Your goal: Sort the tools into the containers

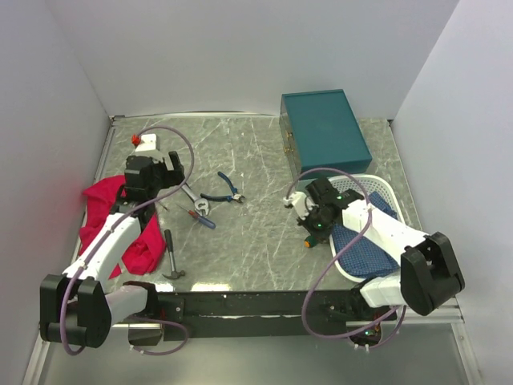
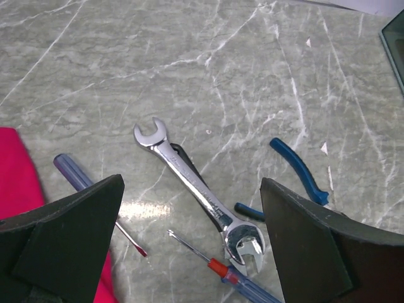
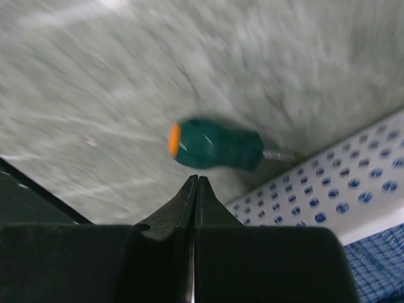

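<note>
My left gripper (image 2: 192,183) hangs open above a silver wrench (image 2: 199,189), with nothing between its fingers. Around the wrench lie blue-handled pliers (image 2: 300,169), a red-and-blue-handled screwdriver (image 2: 252,281) and a second, thin screwdriver (image 2: 76,177). A small black-handled hammer (image 1: 170,257) rests near the front edge. My right gripper (image 3: 197,181) is shut and holds nothing. The stubby green-and-orange screwdriver (image 3: 214,145) lies on the table just beyond its tips, beside the white perforated basket (image 3: 341,183). From above, the right gripper (image 1: 313,224) sits left of the basket (image 1: 385,192). The teal box (image 1: 325,128) stands closed at the back.
A red cloth (image 1: 120,228) lies under the left arm at the table's left side. Blue mesh fabric (image 3: 379,259) lines the basket. White walls enclose the table at the left, the back and the right.
</note>
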Robot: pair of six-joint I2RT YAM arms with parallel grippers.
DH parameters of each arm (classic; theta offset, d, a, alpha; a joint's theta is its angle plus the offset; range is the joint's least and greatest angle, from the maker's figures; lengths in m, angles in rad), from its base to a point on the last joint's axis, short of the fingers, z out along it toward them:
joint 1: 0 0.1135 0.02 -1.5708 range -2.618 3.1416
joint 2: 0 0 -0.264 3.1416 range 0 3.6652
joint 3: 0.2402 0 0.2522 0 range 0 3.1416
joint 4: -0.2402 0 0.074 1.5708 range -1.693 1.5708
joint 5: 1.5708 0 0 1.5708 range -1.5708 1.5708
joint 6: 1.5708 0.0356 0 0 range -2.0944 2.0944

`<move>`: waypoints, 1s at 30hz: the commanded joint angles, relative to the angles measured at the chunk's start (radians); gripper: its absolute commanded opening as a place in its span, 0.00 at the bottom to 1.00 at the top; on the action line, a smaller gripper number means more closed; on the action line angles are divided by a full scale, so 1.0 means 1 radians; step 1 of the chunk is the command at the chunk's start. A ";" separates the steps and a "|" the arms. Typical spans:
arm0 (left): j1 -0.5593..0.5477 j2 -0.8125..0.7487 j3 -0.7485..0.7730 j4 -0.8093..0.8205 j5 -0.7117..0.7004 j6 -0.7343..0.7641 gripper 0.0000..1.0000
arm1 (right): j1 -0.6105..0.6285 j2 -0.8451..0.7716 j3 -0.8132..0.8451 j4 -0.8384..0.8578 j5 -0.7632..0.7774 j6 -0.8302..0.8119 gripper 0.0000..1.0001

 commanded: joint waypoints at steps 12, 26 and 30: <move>-0.036 0.077 0.145 0.083 0.079 -0.074 0.96 | -0.379 0.079 0.095 -0.059 0.055 -0.118 0.00; -0.284 0.546 0.545 -0.089 0.091 -0.464 0.96 | -0.395 -0.174 0.353 0.577 0.239 0.294 0.00; -0.298 0.674 0.609 -0.029 0.096 -0.530 0.96 | -0.473 -0.024 0.399 0.710 0.369 0.372 0.00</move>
